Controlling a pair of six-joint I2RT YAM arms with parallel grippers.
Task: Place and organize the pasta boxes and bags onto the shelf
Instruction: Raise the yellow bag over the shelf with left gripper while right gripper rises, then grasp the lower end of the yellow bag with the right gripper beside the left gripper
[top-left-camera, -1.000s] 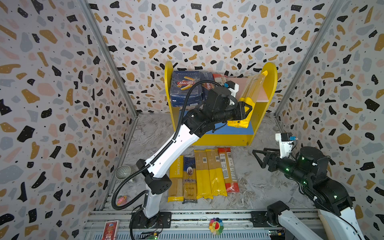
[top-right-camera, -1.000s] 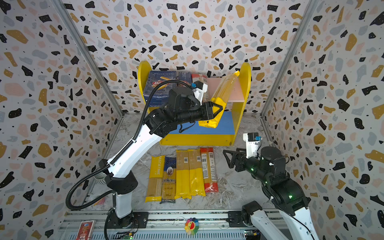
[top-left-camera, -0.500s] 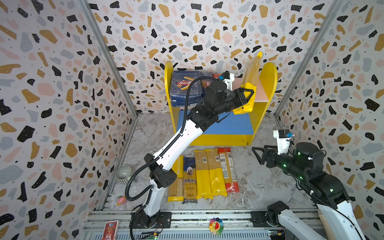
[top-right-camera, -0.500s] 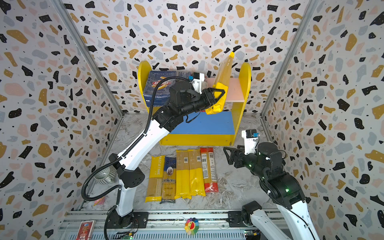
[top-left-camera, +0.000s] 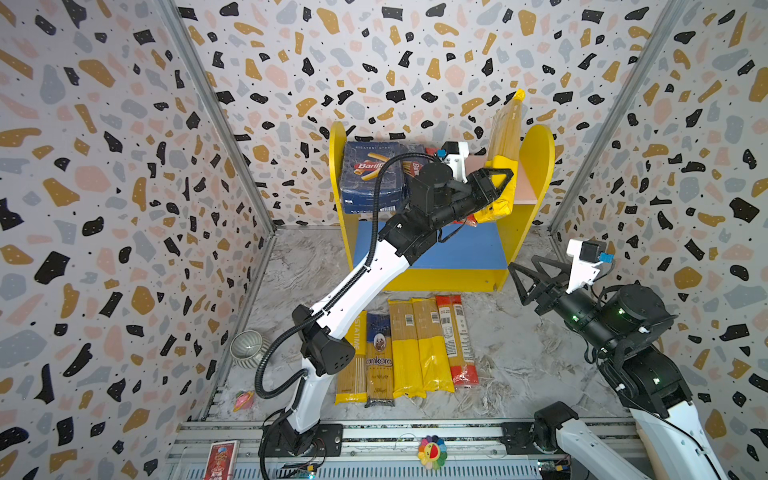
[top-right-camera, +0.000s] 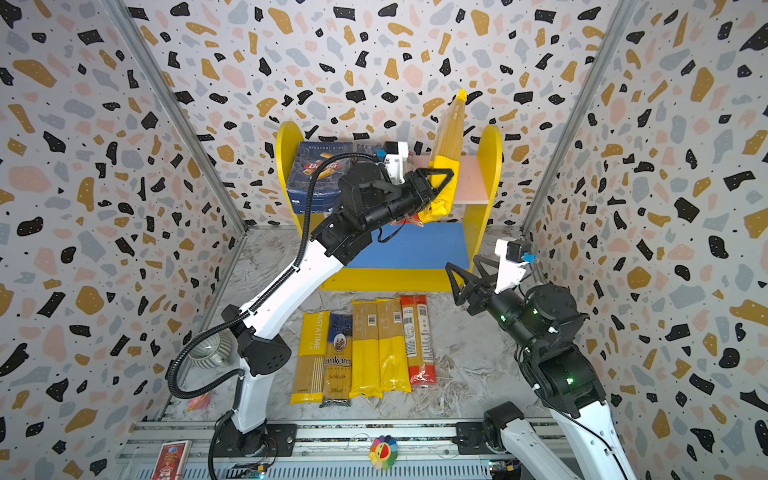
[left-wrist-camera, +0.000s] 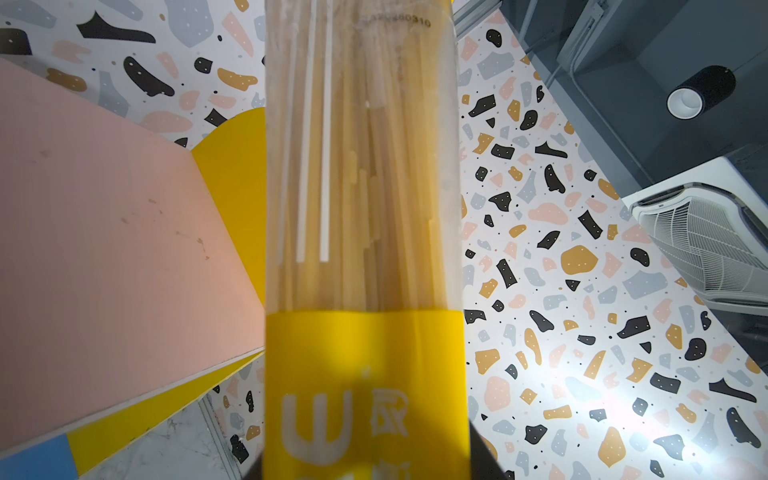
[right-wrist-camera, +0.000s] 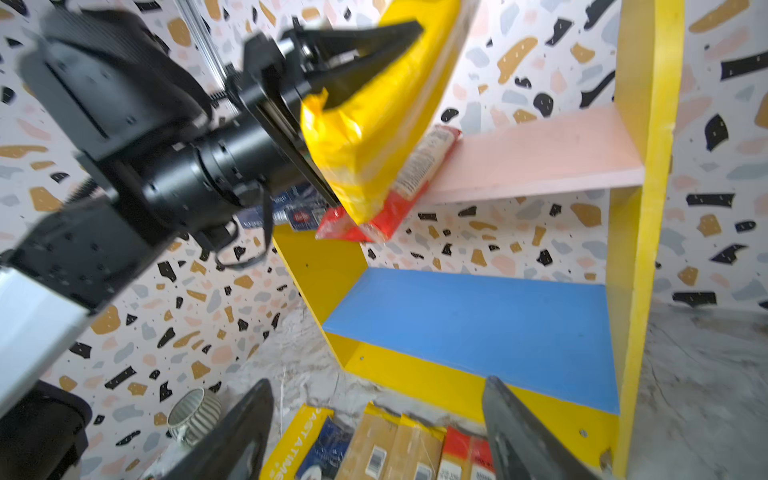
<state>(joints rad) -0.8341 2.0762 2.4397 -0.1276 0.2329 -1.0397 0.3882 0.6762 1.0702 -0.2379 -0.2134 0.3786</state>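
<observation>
Since a second ago my left hand (top-left-camera: 500, 185) has swung the yellow-ended spaghetti bag (top-left-camera: 505, 133) from slanted to near upright over the right side of the shelf (top-left-camera: 538, 158), gripping its lower yellow end, while my right hand (top-left-camera: 521, 261) stands open and empty, near right of the shelf.
</observation>
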